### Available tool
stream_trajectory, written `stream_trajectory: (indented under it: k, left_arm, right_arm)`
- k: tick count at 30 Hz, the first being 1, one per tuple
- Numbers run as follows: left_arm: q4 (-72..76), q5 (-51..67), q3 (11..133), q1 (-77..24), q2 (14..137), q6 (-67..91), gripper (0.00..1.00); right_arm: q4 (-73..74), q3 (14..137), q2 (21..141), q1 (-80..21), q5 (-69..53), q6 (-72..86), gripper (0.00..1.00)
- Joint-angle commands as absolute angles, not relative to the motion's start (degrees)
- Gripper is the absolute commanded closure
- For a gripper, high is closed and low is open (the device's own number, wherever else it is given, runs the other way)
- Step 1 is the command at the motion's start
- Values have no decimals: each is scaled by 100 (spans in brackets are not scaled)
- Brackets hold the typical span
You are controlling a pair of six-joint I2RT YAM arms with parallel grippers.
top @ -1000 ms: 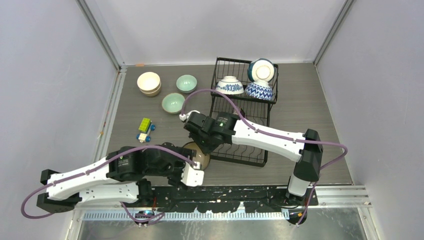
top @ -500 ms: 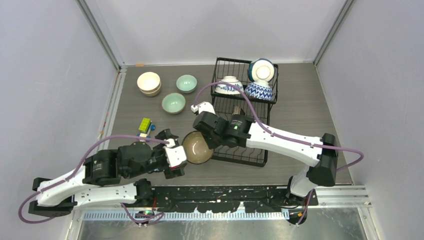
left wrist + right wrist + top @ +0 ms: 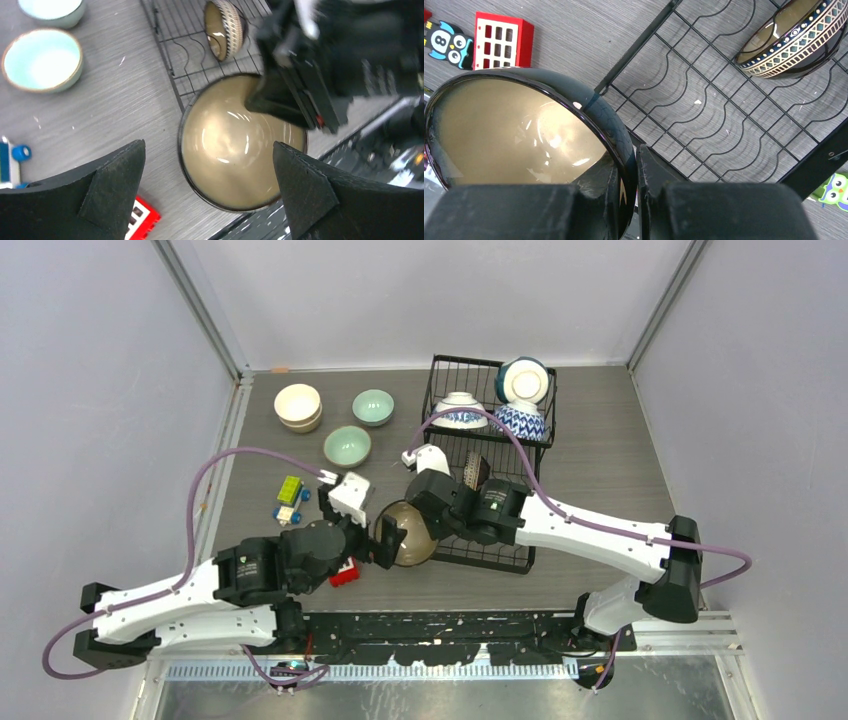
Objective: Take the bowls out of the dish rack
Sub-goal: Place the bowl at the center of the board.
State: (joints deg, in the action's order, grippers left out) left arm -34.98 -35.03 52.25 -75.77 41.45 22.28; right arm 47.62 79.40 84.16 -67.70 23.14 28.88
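A brown bowl (image 3: 408,535) with a tan inside hangs tilted just off the front left corner of the black dish rack (image 3: 507,545). My right gripper (image 3: 428,517) is shut on its rim (image 3: 624,150). My left gripper (image 3: 383,540) is open wide in front of the bowl's mouth (image 3: 242,160), with one of its fingers (image 3: 117,185) on each side and neither touching it. A dark patterned bowl (image 3: 477,472) stands on edge in the rack's lower tier (image 3: 794,40). The upper basket holds a white-and-blue bowl (image 3: 460,410), a teal bowl (image 3: 523,380) and a blue patterned bowl (image 3: 517,422).
On the table to the left are stacked cream bowls (image 3: 298,406) and two pale green bowls (image 3: 373,406) (image 3: 347,446). Toy blocks (image 3: 290,498) lie further forward, and a red block (image 3: 345,573) lies under my left wrist. Owl tiles (image 3: 444,37) lie near the rack.
My left gripper has opened wide and swung from the near side of the brown bowl round to its left. My right gripper has raised the bowl slightly and turned its mouth towards the left gripper.
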Motion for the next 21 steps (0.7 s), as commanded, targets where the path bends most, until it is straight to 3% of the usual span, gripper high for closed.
stream_trajectory:
  k: [1, 9, 13, 21]
  left_arm:
    - [-3447, -4861, 5384, -7426, 4335, 4454, 0]
    - [-4423, -4905, 5524, -7180, 4587, 7097, 0]
    - [-5859, -5252, 5903, -7178, 4967, 8673, 0]
    - [-6492, -5199, 6146, -7165, 5620, 8781, 0]
  right_arm:
    - [3892, 7909, 7937, -6766, 2568, 3220, 99]
    - [3733, 7885, 7941, -6767, 2834, 3583, 99]
    - [3777, 7947, 7945, -6767, 2942, 3684, 99]
    - [3838, 8099, 8112, -6767, 3013, 3770, 99]
